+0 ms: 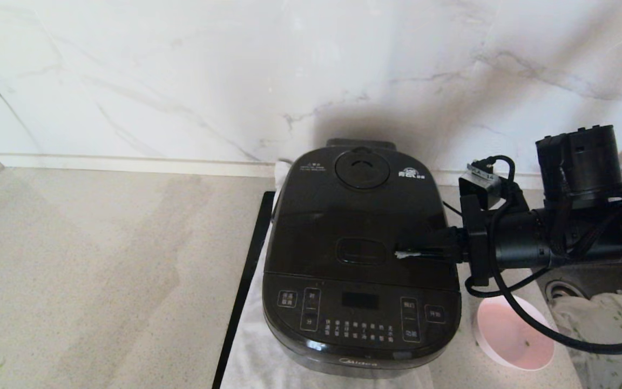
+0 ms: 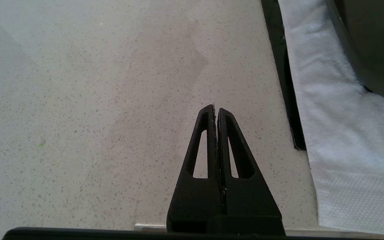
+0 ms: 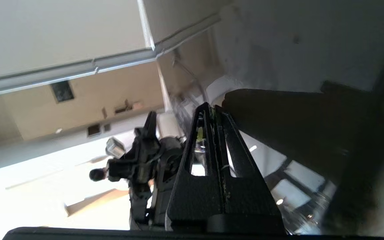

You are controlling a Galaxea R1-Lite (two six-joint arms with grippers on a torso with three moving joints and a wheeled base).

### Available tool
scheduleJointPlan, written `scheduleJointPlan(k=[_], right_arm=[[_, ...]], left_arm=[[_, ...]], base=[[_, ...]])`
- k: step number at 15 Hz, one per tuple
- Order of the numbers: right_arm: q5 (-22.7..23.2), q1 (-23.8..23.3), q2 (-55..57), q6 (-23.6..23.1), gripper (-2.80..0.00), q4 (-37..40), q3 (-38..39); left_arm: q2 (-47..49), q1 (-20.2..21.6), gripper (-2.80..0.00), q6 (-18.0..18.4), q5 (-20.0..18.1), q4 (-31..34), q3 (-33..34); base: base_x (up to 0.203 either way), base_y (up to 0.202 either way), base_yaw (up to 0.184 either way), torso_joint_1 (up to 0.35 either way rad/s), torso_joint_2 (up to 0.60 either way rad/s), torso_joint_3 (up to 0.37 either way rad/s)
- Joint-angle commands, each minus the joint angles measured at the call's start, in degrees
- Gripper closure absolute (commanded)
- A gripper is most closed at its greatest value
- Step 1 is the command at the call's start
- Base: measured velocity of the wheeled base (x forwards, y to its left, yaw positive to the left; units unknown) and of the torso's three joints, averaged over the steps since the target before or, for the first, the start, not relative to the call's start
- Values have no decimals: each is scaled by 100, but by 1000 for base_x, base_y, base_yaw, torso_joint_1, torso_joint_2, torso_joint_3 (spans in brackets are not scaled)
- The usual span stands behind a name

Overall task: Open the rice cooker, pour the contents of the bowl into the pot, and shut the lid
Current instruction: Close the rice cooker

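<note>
Right claw (image 1: 405, 254) closed over shut lid (image 1: 359, 216), bowl (image 1: 513, 332) beside cooker (image 1: 362, 324)

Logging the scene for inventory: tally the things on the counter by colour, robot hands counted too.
Black: 4 - rice cooker, strip left of the cooker, left hand, right hand
Pink: 1 - bowl
White: 1 - cloth under the cooker
Total: 6
</note>
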Motion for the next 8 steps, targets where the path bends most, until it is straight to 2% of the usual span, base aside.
scheduleJointPlan(k=[1,7,8], right_arm=[[52,-13,-509,33,0,-42,-118],[-6,-60,-1265,62,0,36,-716],[-179,-58,-1299,58,0,40,-744]], left_arm=[[-6,6,0,5,3,0,1],[-6,6,0,5,-1,0,1],[-6,2,0,5,1,0,1]], base=[[0,0,0,0,0,0],[0,0,0,0,0,0],[0,0,0,0,0,0]])
